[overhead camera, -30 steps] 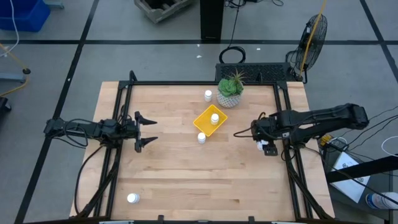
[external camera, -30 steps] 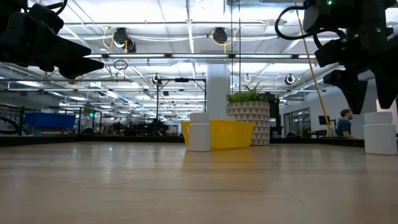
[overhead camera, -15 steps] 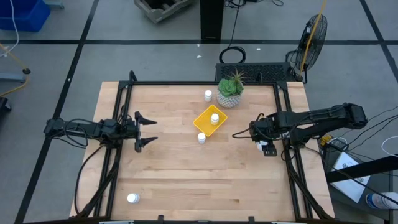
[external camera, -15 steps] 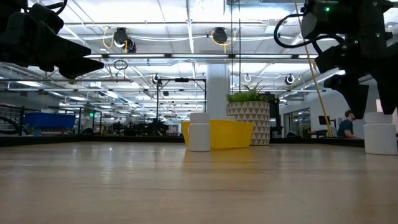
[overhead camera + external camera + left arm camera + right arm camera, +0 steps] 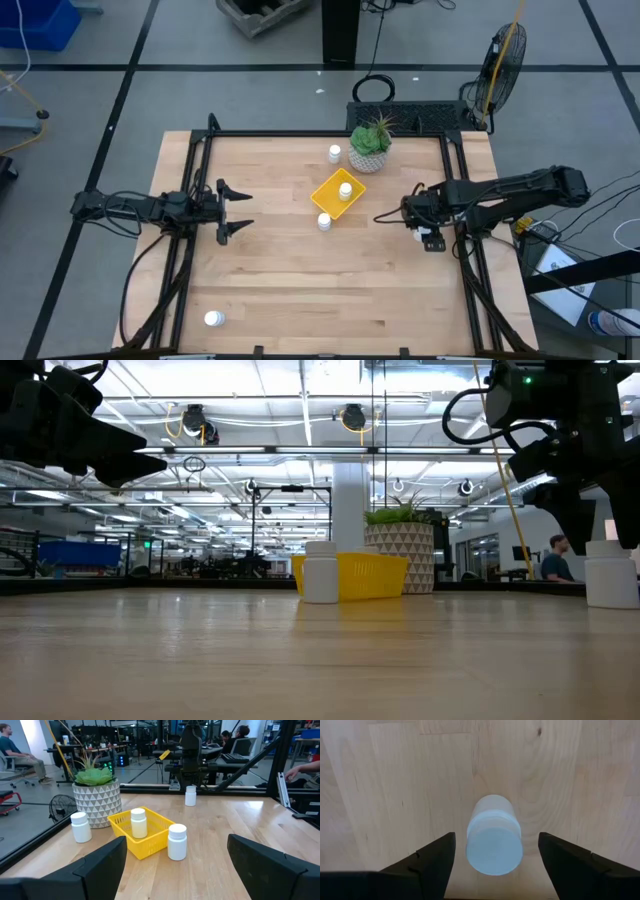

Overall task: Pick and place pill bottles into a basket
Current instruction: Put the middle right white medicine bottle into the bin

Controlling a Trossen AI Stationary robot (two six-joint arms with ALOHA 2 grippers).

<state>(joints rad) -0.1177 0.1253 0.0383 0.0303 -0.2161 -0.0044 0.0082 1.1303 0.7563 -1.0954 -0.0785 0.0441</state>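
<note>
The yellow basket (image 5: 333, 193) lies mid-table with one white pill bottle (image 5: 345, 189) standing in it. Another bottle (image 5: 323, 221) stands on its base just in front of the basket. A third bottle (image 5: 334, 153) stands beside the plant, and one more (image 5: 212, 319) is at the near left corner. My right gripper (image 5: 496, 836) points down, open, over a further upright bottle (image 5: 494, 840). Its fingers stand on either side, above the cap, and touch nothing. My left gripper (image 5: 243, 209) waits level and open at the left side.
A potted spiky plant (image 5: 370, 145) in a patterned pot stands at the far edge, just behind the basket. Black frame rails (image 5: 455, 190) run along the table's left and right sides. Bare wood spreads across the near half of the table (image 5: 330, 290).
</note>
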